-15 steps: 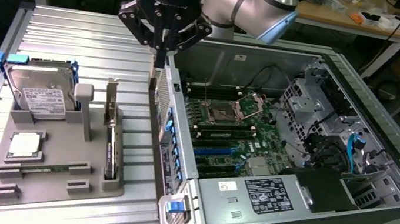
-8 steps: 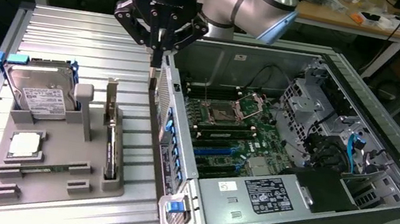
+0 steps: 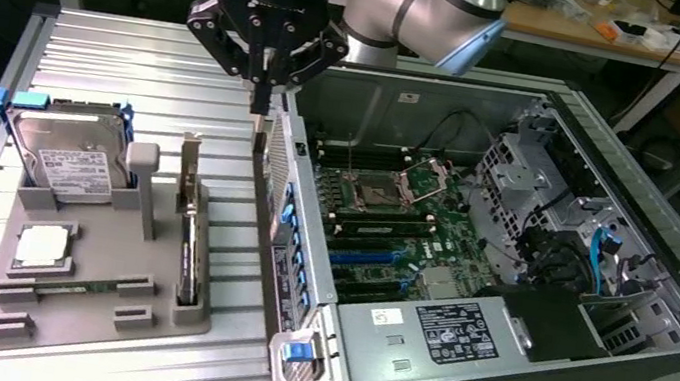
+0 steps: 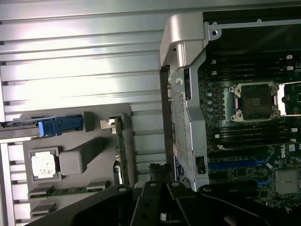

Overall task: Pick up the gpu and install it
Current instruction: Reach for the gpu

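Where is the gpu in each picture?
Exterior view: the gpu stands on edge in the gray tray, to the exterior view's left of the computer case.
Wrist view: the gpu is seen edge-on in that tray, between the gray block and the computer case.
Shared landmark: the square silver chip lying in the tray.

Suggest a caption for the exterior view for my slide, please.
Gripper poised above the edge of the open computer case; graphics card standing on edge in the gray tray.
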`<state>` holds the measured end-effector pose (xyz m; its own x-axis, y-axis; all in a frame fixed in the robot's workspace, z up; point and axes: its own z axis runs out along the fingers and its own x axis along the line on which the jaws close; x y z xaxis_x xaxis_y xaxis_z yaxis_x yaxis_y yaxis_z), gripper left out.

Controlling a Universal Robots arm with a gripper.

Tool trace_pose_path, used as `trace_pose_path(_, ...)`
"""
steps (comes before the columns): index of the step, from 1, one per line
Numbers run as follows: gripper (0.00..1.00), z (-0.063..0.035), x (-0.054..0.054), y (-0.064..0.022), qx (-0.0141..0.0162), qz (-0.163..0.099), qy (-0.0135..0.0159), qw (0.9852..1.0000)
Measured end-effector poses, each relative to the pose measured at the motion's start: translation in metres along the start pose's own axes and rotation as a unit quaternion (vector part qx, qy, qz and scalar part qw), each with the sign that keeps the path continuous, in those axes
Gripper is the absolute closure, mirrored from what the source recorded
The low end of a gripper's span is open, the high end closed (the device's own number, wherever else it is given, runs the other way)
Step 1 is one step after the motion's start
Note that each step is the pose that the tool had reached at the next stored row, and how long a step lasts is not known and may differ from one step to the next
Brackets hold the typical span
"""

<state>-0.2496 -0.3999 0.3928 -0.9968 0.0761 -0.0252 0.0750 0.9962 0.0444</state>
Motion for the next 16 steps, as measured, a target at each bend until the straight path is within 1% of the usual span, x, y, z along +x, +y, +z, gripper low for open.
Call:
trace_pose_path(8, 0.89, -0.0001, 0.0023, -0.0002, 0.0, 0.0, 0.0, 1.0)
trace_pose_path(16, 0.89, -0.0002, 0.0069, -0.0005, 0.0, 0.0, 0.0, 1.0)
